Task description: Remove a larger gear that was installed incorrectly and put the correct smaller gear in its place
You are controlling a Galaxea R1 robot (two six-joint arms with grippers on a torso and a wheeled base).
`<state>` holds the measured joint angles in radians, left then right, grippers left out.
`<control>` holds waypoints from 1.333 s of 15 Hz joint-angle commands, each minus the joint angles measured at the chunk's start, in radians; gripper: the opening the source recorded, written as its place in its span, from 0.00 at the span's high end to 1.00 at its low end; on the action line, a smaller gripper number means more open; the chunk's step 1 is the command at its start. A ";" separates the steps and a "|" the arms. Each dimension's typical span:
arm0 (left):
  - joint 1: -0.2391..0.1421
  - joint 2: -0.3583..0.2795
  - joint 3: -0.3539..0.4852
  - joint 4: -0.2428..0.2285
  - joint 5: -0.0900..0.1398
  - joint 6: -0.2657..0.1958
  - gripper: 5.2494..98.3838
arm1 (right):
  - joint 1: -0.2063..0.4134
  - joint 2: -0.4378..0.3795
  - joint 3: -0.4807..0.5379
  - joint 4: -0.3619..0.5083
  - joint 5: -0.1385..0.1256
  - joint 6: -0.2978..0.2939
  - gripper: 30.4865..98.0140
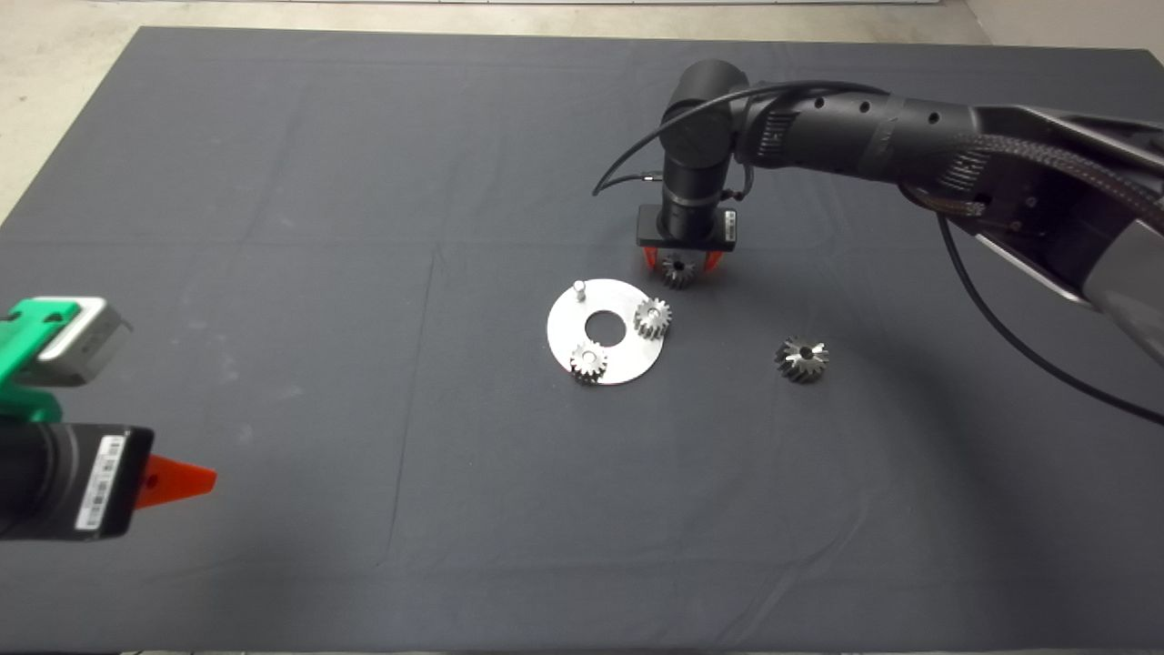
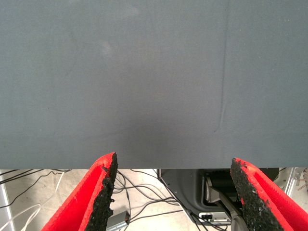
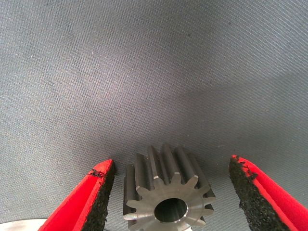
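Observation:
The smaller gear (image 1: 677,270) lies on the mat just beyond the round steel plate (image 1: 564,326). My right gripper (image 1: 679,264) points down over it, open, one red finger on each side with a gap to the teeth. In the right wrist view the gear (image 3: 168,195) sits between the pads (image 3: 103,185), untouched. The larger gear (image 1: 802,358) lies alone on the mat to the right of the plate. The plate carries two small gears (image 1: 652,317) (image 1: 588,362) and one bare peg (image 1: 579,289). My left gripper (image 1: 173,480) is parked at the lower left, open and empty (image 2: 173,163).
The right arm (image 1: 864,127) reaches in from the right above the mat's far half. The left wrist view shows bare mat, then its edge with cables (image 2: 144,192) on the floor beyond.

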<state>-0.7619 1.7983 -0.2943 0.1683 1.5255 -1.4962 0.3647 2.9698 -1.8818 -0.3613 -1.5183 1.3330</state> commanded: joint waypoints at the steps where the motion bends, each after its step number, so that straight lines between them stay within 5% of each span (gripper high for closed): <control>1: -0.002 0.002 0.013 0.005 0.062 -0.003 0.42 | -0.019 0.005 0.008 0.025 0.007 0.011 0.51; 9: -0.002 0.000 0.014 0.005 0.061 -0.004 0.42 | -0.015 0.005 0.026 0.024 -0.017 0.012 0.70; 20: -0.002 0.000 0.012 0.005 0.062 -0.003 0.42 | 0.000 -0.013 0.017 0.024 -0.026 0.012 0.82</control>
<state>-0.7619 1.7983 -0.2943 0.1683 1.5255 -1.4966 0.3628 2.9672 -1.8598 -0.3626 -1.5211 1.3402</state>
